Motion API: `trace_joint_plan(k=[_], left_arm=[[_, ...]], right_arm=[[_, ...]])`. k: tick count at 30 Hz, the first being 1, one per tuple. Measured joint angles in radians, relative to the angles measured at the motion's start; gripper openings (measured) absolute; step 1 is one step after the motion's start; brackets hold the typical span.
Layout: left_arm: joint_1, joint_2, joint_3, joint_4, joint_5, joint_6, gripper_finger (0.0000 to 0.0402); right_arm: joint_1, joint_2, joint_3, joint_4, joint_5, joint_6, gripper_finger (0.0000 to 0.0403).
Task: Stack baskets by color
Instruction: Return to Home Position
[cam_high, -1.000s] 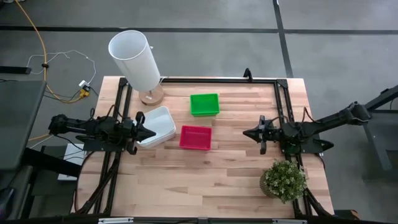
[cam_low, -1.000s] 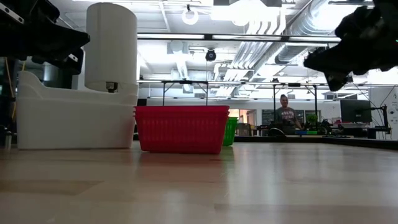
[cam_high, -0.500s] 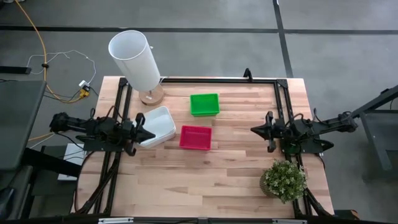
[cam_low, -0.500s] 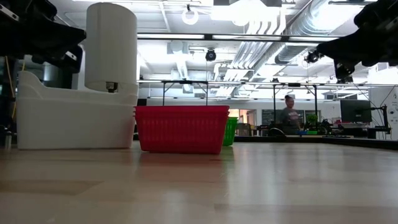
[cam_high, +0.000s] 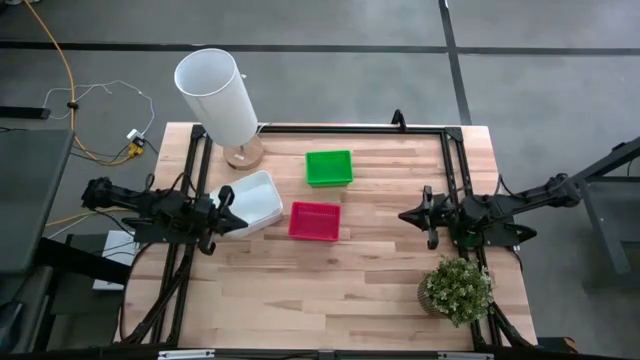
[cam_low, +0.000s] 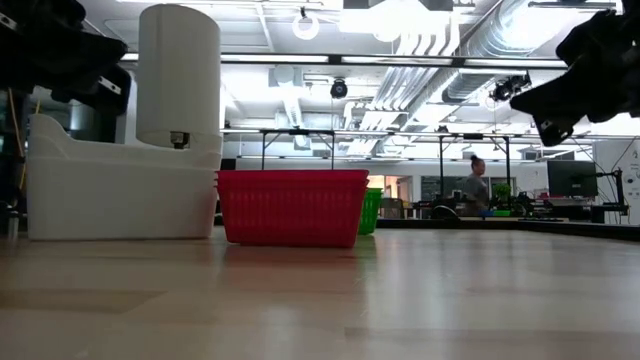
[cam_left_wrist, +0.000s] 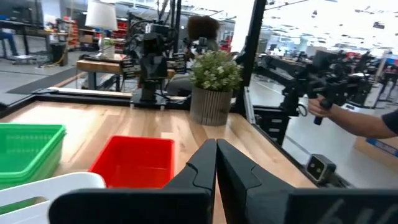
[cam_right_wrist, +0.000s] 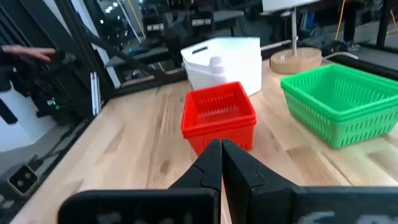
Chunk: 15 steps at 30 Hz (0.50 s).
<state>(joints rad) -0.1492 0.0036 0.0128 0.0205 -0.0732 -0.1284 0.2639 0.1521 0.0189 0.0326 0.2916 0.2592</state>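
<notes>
Closed, empty: left gripper (cam_high: 240, 216) by white baskets (cam_high: 256, 198); right gripper (cam_high: 402, 215) apart from red baskets (cam_high: 315, 221), near plant (cam_high: 456, 289). Green baskets (cam_high: 329, 167) beyond.

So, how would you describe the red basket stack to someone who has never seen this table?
Start at the wooden table and look near its middle. The red basket stack sits there, beside the white basket stack, with the green basket stack apart, nearer the tall white cylinder. It alone is red.
</notes>
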Motion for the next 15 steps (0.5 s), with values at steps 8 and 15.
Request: trace_joint_plan(k=[8,15], left_arm=[[0.066,0.000,0.000,-0.006,0.029,0.000,0.0000],[0.055,0.000,0.000,-0.007,0.029,0.000,0.0001]], right_arm=[[0.000,0.056,0.000,0.000,0.002,0.002,0.0000],[-0.002,0.056,-0.001,0.004,0.030,0.007,0.0000]])
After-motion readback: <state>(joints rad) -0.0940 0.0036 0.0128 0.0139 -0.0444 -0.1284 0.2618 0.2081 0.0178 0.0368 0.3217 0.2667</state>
